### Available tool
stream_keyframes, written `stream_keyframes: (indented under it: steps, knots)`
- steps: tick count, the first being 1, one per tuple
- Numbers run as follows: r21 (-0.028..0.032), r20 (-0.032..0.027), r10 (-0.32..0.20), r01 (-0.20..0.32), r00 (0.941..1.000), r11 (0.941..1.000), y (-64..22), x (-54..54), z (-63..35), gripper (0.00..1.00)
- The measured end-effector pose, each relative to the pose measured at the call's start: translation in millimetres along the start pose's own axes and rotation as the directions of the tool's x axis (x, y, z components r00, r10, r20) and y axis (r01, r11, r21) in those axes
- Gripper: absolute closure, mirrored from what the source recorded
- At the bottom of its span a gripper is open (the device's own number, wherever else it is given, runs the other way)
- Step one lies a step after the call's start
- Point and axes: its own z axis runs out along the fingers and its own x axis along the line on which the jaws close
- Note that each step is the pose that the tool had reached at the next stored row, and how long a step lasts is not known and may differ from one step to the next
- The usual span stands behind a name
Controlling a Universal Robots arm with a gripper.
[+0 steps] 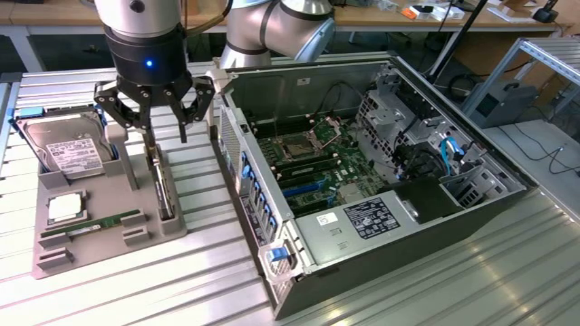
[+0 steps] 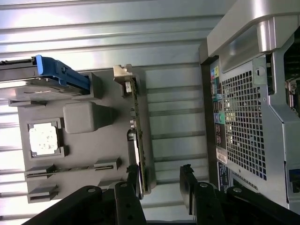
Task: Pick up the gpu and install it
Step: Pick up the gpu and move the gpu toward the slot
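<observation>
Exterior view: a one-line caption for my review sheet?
Open tool hovers above the gpu, which stands on edge in the grey holder beside the open computer case.

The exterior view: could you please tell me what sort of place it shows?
Probably a robotics lab bench for computer assembly: a robot arm stands by an open computer case on a ribbed metal table, beside a grey tray of parts.

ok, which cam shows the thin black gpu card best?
Wrist view: the thin black gpu card shows edge-on along its whole length in the grey plastic holder, one end by the open hand. In the exterior view it is a dark sliver standing under the hand.
</observation>
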Motion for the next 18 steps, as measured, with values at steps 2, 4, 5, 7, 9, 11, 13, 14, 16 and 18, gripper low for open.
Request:
stream_keyframes:
  steps: [2, 4, 5, 7, 9, 11, 13, 14, 16, 18]
  knots:
    - [0.0000, 0.0000, 0.000, 0.000, 1.0000, 1.0000, 0.0, 0.0, 0.9, 0.52]
    - [0.0000, 0.0000, 0.000, 0.000, 1.0000, 1.0000, -0.1, 0.0, 1.9, 0.52]
    - [0.0001, 0.0000, 0.000, 0.000, 1.0000, 1.0000, -0.1, 0.1, 2.7, 0.52]
    - [0.0000, 0.0000, 0.000, 0.000, 1.0000, 1.0000, -0.2, 0.1, 4.5, 0.52]
    - [0.0000, 0.0000, 0.000, 0.000, 1.0000, 1.0000, -0.3, 0.1, 5.9, 0.52]
    - [0.0000, 0.0000, 0.000, 0.000, 1.0000, 1.0000, -0.3, 0.2, 7.5, 0.52]
    - [0.0001, 0.0000, 0.000, 0.000, 1.0000, 1.0000, -0.4, 0.2, 9.1, 0.52]
    - [0.0000, 0.0000, 0.000, 0.000, 1.0000, 1.0000, -0.4, 0.2, 9.6, 0.52]
    - [0.0000, 0.0000, 0.000, 0.000, 1.0000, 1.0000, -0.5, 0.3, 11.1, 0.52]
    - [0.0000, 0.0000, 0.000, 0.000, 1.0000, 1.0000, -0.6, 0.3, 12.4, 0.52]
